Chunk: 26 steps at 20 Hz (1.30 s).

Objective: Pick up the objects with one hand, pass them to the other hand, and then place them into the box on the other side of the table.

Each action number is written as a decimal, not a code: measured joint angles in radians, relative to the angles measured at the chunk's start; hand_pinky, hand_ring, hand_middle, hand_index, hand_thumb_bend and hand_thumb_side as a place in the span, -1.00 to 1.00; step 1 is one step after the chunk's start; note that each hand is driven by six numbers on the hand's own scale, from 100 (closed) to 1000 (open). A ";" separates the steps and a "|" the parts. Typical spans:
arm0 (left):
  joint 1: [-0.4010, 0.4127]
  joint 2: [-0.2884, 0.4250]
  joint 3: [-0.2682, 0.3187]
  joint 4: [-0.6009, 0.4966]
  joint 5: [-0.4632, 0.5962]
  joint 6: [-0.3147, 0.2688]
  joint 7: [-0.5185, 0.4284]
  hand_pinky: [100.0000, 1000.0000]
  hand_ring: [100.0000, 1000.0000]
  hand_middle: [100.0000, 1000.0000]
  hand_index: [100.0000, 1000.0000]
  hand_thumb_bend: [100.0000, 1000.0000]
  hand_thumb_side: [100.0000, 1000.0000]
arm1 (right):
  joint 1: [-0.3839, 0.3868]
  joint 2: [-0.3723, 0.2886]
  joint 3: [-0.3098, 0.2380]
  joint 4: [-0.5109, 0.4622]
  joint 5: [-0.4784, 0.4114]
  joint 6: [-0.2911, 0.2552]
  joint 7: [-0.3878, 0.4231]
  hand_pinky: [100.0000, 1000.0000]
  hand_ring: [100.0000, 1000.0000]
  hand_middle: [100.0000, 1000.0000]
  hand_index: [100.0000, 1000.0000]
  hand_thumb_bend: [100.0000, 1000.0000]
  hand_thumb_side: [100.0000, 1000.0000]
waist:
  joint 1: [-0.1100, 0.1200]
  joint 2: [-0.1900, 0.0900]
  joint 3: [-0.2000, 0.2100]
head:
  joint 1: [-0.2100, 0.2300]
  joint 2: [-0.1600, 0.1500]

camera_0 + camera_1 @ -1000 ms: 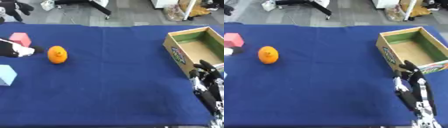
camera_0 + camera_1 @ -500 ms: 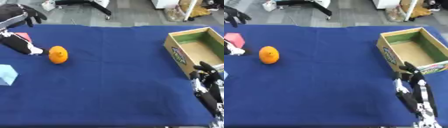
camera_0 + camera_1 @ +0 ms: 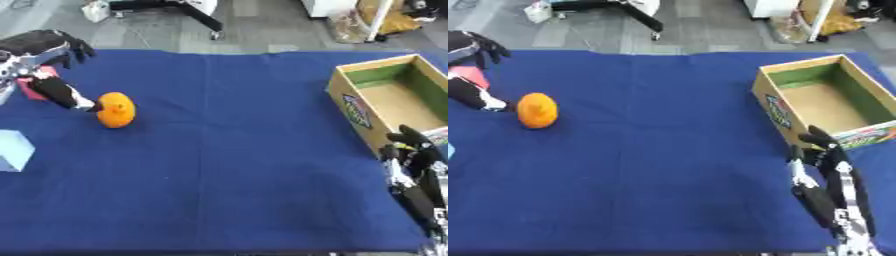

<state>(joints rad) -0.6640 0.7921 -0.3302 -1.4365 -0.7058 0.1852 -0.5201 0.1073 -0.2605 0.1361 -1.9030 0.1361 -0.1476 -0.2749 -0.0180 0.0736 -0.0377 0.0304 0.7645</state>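
Two hands of the robot are in view above a table covered with a dark blue cloth (image 3: 227,150). The left hand (image 3: 44,65) is at the far left of the table, spread wide: its fingers (image 3: 74,47) reach over the far side and its thumb (image 3: 66,95) points to the right, with the tip touching or almost touching the orange fruit (image 3: 115,109). The hand does not close around the fruit, which lies on the cloth. Between the fingers and the thumb, a pink block (image 3: 470,76) lies on the cloth, partly hidden by the hand. A light blue block (image 3: 13,150) stands at the left edge, nearer than the fruit. The right hand (image 3: 416,165) rests at the near right corner with its fingers pointing up and relaxed, and it holds nothing. Just beyond it, on the right side of the table, stands the open cardboard box (image 3: 350,92), green inside.
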 measured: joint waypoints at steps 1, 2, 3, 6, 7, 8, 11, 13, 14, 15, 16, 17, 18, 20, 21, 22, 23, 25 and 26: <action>-0.001 -0.006 0.000 0.013 -0.002 -0.001 0.005 0.52 0.22 0.31 0.68 0.19 -0.43 | 0.000 0.000 0.000 0.002 0.000 0.000 0.000 0.39 0.31 0.45 0.75 -0.87 -0.10 | 0.000 0.000 -0.001 | 0.001 0.000; -0.002 -0.011 0.000 0.025 -0.004 -0.002 0.009 0.52 0.21 0.30 0.67 0.18 -0.44 | 0.000 0.000 0.000 0.003 0.000 -0.001 0.001 0.39 0.31 0.45 0.75 -0.87 -0.10 | 0.000 0.000 -0.003 | 0.002 0.000; -0.004 -0.018 0.000 0.037 -0.006 -0.003 0.015 0.51 0.20 0.30 0.67 0.18 -0.45 | 0.000 0.001 0.000 0.005 0.000 -0.002 0.001 0.39 0.31 0.45 0.75 -0.87 -0.10 | 0.000 0.000 -0.004 | 0.003 0.000; -0.007 -0.037 0.001 0.074 -0.014 -0.003 0.032 0.50 0.19 0.28 0.65 0.16 -0.48 | 0.000 0.001 0.001 0.005 -0.001 -0.002 0.002 0.39 0.31 0.45 0.75 -0.88 -0.09 | 0.000 0.000 -0.005 | 0.006 0.000; -0.007 -0.043 0.002 0.086 -0.017 -0.003 0.037 0.50 0.19 0.28 0.65 0.16 -0.49 | 0.000 0.001 0.001 0.006 -0.001 -0.002 0.002 0.39 0.31 0.45 0.75 -0.88 -0.09 | 0.000 0.000 -0.006 | 0.008 0.000; -0.007 -0.049 0.003 0.099 -0.019 -0.003 0.043 0.50 0.18 0.28 0.65 0.15 -0.52 | 0.000 0.001 0.001 0.006 -0.001 -0.002 0.002 0.39 0.31 0.45 0.75 -0.88 -0.09 | 0.000 0.000 -0.007 | 0.010 0.000; -0.011 -0.068 0.007 0.136 -0.029 -0.004 0.057 0.50 0.18 0.27 0.65 0.16 -0.52 | -0.001 0.002 0.006 0.006 -0.001 -0.003 0.002 0.39 0.31 0.45 0.75 -0.88 -0.09 | 0.000 0.000 -0.010 | 0.011 0.000; -0.014 -0.080 0.008 0.159 -0.036 -0.005 0.063 0.50 0.19 0.28 0.65 0.16 -0.51 | -0.001 0.005 0.006 0.007 -0.002 -0.003 0.003 0.39 0.31 0.45 0.75 -0.88 -0.09 | 0.000 0.000 -0.010 | 0.012 0.000; -0.014 -0.086 0.009 0.170 -0.040 -0.006 0.066 0.49 0.18 0.27 0.65 0.16 -0.51 | -0.001 0.007 0.006 0.008 -0.002 -0.004 0.004 0.39 0.31 0.45 0.75 -0.88 -0.09 | 0.000 0.000 -0.011 | 0.012 0.000; -0.014 -0.091 0.009 0.180 -0.043 -0.007 0.068 0.49 0.18 0.27 0.65 0.16 -0.51 | -0.001 0.009 0.006 0.009 -0.002 -0.004 0.005 0.39 0.32 0.45 0.75 -0.88 -0.08 | 0.000 0.000 -0.011 | 0.012 0.000; -0.014 -0.096 0.011 0.189 -0.047 -0.007 0.071 0.49 0.18 0.27 0.65 0.16 -0.50 | -0.001 0.009 0.007 0.011 -0.002 -0.005 0.006 0.39 0.32 0.45 0.75 -0.88 -0.08 | 0.000 0.000 -0.012 | 0.012 0.000; -0.014 -0.101 0.012 0.198 -0.051 -0.008 0.074 0.49 0.18 0.27 0.65 0.17 -0.50 | -0.001 0.009 0.007 0.011 -0.002 -0.006 0.006 0.39 0.32 0.45 0.75 -0.88 -0.08 | 0.000 0.000 -0.012 | 0.012 0.000; -0.014 -0.106 0.013 0.206 -0.054 -0.008 0.077 0.49 0.18 0.27 0.65 0.17 -0.50 | -0.001 0.009 0.007 0.011 -0.003 -0.006 0.007 0.39 0.32 0.45 0.75 -0.89 -0.08 | 0.000 0.000 -0.013 | 0.012 0.000; -0.015 -0.115 0.013 0.218 -0.063 -0.007 0.085 0.48 0.18 0.27 0.65 0.19 -0.50 | -0.001 0.009 0.007 0.011 -0.005 -0.006 0.007 0.39 0.32 0.45 0.75 -0.89 -0.10 | 0.000 0.000 -0.017 | 0.012 0.000; -0.015 -0.120 0.013 0.224 -0.068 -0.006 0.090 0.48 0.18 0.27 0.66 0.16 -0.51 | -0.001 0.009 0.007 0.011 -0.006 -0.006 0.008 0.39 0.32 0.45 0.75 -0.89 -0.08 | 0.000 0.000 -0.017 | 0.012 0.000; -0.016 -0.123 0.013 0.229 -0.073 -0.004 0.096 0.48 0.17 0.27 0.65 0.15 -0.52 | -0.001 0.009 0.007 0.011 -0.006 -0.006 0.008 0.39 0.32 0.45 0.75 -0.89 -0.08 | 0.000 0.000 -0.017 | 0.013 0.000; -0.016 -0.127 0.013 0.234 -0.079 -0.002 0.102 0.48 0.17 0.26 0.65 0.14 -0.53 | -0.002 0.010 0.009 0.011 -0.007 -0.005 0.009 0.39 0.32 0.45 0.75 -0.89 -0.08 | 0.000 0.000 -0.018 | 0.013 0.000; -0.016 -0.135 0.015 0.246 -0.088 0.003 0.112 0.47 0.16 0.25 0.64 0.12 -0.55 | -0.002 0.011 0.012 0.012 -0.008 -0.005 0.010 0.39 0.32 0.45 0.75 -0.89 -0.08 | 0.000 0.000 -0.021 | 0.015 0.000; -0.017 -0.141 0.017 0.253 -0.094 0.006 0.118 0.47 0.16 0.25 0.64 0.12 -0.55 | -0.002 0.012 0.012 0.012 -0.008 -0.006 0.011 0.39 0.32 0.45 0.75 -0.89 -0.08 | 0.000 0.000 -0.023 | 0.016 0.000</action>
<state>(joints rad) -0.6806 0.6515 -0.3134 -1.1839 -0.7997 0.1908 -0.4025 0.1053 -0.2485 0.1483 -1.8912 0.1277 -0.1531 -0.2640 -0.0184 0.0736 -0.0608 0.0463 0.7645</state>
